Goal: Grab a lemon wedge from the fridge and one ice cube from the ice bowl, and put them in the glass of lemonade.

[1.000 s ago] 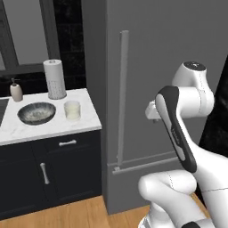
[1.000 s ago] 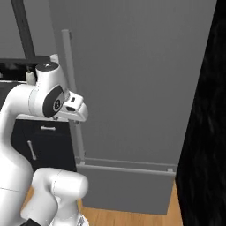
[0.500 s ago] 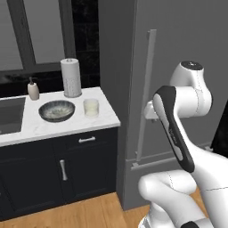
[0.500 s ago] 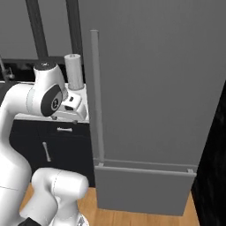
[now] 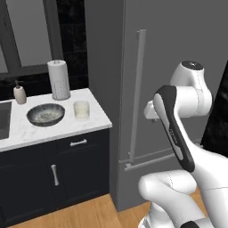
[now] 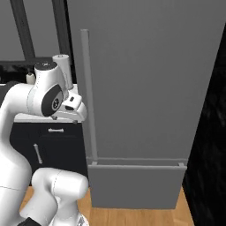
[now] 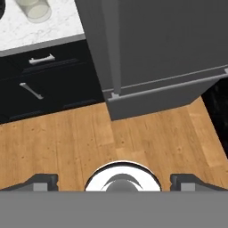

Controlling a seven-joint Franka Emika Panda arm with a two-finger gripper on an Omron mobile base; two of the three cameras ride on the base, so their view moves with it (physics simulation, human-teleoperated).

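Left base view: the fridge (image 5: 178,53) stands shut, its long bar handle (image 5: 136,95) upright on the door's left edge. To its left runs the white marble counter (image 5: 53,129) over dark navy drawers (image 5: 58,173). On the counter the ice bowl (image 5: 45,114) sits just beside the glass of lemonade (image 5: 81,110), the two close but apart, with the paper-towel roll (image 5: 59,79) behind them and a soap bottle (image 5: 19,94) further left. The arm (image 5: 178,129) rises in front of the fridge, its hand near the handle but not touching it.

Right base view: the hand (image 6: 70,108) hangs just left of the handle, in front of the counter edge; the fridge door and the lower drawer front are closed. The lemon wedge is presumably behind the door, since none is on show.

Hand view: the camera looks down at the wooden floor (image 7: 133,138), the fridge's bottom corner and the glass at the top left. The jaws (image 7: 115,182) stand wide apart with nothing between the fingertips (image 7: 42,181)
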